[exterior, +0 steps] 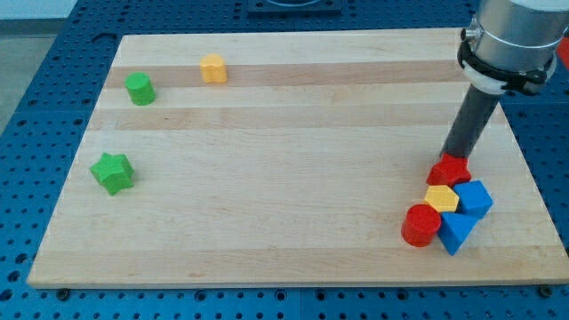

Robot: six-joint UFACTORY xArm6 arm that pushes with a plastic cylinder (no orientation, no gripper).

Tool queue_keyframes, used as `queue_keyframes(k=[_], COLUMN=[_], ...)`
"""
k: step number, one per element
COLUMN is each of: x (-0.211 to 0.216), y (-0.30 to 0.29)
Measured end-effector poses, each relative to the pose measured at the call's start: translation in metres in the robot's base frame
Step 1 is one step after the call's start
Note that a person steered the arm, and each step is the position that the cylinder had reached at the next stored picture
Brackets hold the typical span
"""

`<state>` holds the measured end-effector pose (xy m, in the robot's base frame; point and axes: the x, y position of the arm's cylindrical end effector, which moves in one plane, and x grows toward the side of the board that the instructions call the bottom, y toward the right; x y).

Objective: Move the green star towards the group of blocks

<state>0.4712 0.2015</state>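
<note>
Tip parked at the cluster, green star far off across the board

My tip [447, 156], a bare rod with nothing to open or pinch, touches the red wooden block [450, 170] atop the group; from that block, the green wooden star [112, 172] lies well apart toward the view's left. I should travel round behind the star's left side, then push steadily rightward through its centre.

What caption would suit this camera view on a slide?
Rod tip rests by the red block atop a cluster at the view's right, far from the green star at the left.
</note>
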Motion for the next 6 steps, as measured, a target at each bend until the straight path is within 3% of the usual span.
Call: queue_keyframes(k=[2,4,6], x=[-0.02,-0.062,-0.06], y=[-0.01,-0.163,-0.359])
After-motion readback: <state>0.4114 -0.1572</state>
